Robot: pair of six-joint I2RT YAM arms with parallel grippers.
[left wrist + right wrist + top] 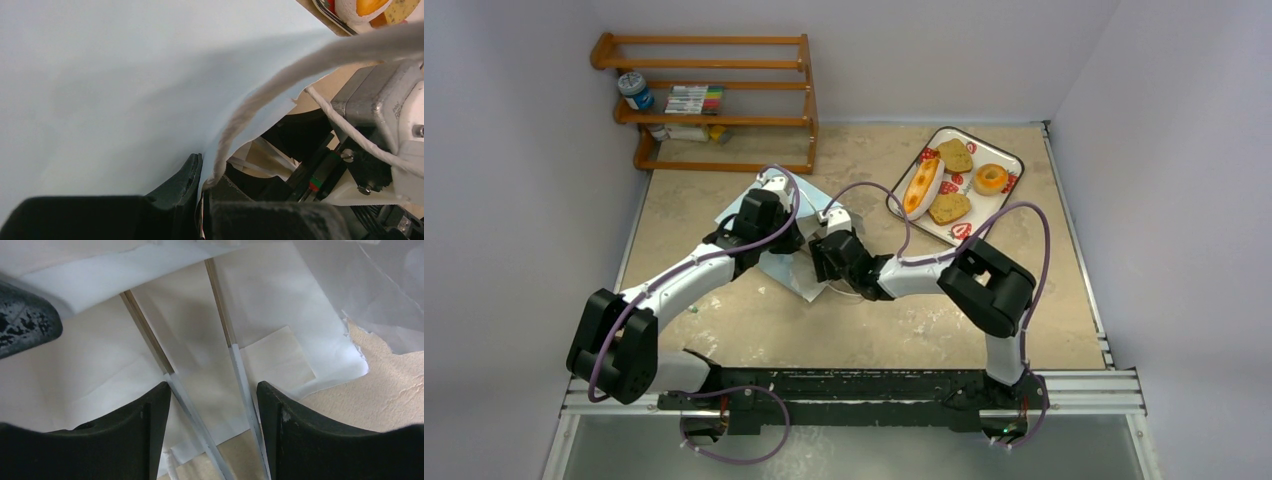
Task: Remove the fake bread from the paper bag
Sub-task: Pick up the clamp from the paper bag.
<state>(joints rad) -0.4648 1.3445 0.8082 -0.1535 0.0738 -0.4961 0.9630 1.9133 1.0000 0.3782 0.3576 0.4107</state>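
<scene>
- Currently pinching the top edge of the paper bag with the left hand, fingers closed tight on the light blue paper right beside a white cord handle.
- Pointing the right hand into the bag's open mouth, fingers standing well apart and gripping nothing, with only the white inside and two long thin sticks showing between them.
- Seeing, from the right wrist, the bag's upper sheet raised above the lower one, and a dark finger of the left hand at the left edge of that view.
- Finding the bag lying on the desk near its middle, both hands meeting over it and covering most of it from above.
- Seeing the fake bread out of the bag, resting on a white strawberry-print tray toward the far right of the desk, well apart from the bag.
- Counting four pieces there: a long pale roll with an orange centre along the tray's left side, one toast slice at the far end, a second toast slice nearer, and a ring doughnut toward the right rim.
- Catching a corner of that tray again at the top right of the left wrist view, too cropped for telling the pieces apart.
- Spotting a wooden rack at the far left corner, carrying a blue-lidded jar and a pack of coloured markers.
</scene>
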